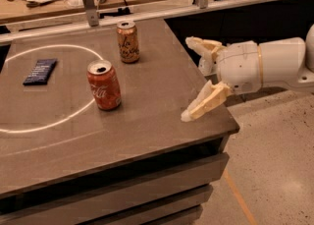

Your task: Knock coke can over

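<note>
The coke can (104, 85), red-orange with white script and a silver top, stands upright on the grey table (147, 116), left of centre. My gripper (189, 79) hangs over the table's right edge, well to the right of the can and not touching it. Its two cream fingers are spread wide apart, one fingertip (192, 42) at the far side and one near the front edge. It holds nothing.
A tan can with cursive lettering (128, 42) stands upright behind the coke can. A dark blue flat packet (40, 71) lies at the left inside a white ring marked on the table. A rail with posts and a cluttered bench run behind. Floor lies to the right.
</note>
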Available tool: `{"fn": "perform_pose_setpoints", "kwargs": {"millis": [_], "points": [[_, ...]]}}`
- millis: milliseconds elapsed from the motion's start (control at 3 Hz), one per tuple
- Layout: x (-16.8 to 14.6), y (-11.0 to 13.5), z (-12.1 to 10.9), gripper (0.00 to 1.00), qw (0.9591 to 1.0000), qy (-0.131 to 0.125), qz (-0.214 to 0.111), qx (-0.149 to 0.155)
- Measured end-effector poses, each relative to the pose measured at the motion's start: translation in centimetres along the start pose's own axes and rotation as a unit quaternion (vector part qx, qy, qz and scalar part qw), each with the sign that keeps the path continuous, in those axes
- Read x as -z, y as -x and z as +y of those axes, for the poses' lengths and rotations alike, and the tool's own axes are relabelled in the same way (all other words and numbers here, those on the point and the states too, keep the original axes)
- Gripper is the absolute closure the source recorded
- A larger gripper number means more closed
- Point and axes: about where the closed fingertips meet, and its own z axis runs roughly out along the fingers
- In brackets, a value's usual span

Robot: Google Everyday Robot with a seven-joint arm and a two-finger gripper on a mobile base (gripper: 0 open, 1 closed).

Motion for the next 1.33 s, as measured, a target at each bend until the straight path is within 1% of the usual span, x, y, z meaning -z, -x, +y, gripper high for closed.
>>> {"fn": "perform_pose_setpoints", "kwargs": {"millis": [333, 667, 1000, 1333], "points": [[-2.7, -2.1, -0.6, 0.00, 0.9997, -0.011, -0.017, -0.014], [-6.6, -2.1, -0.1, 0.00, 0.9990, 0.003, -0.031, -0.032], [-8.9, -1.6, 0.5, 0.00, 0.9981, 0.017, -0.040, -0.043], [-11.7, -1.9, 1.0, 0.00, 0.9962, 0.028, -0.053, -0.064]]}}
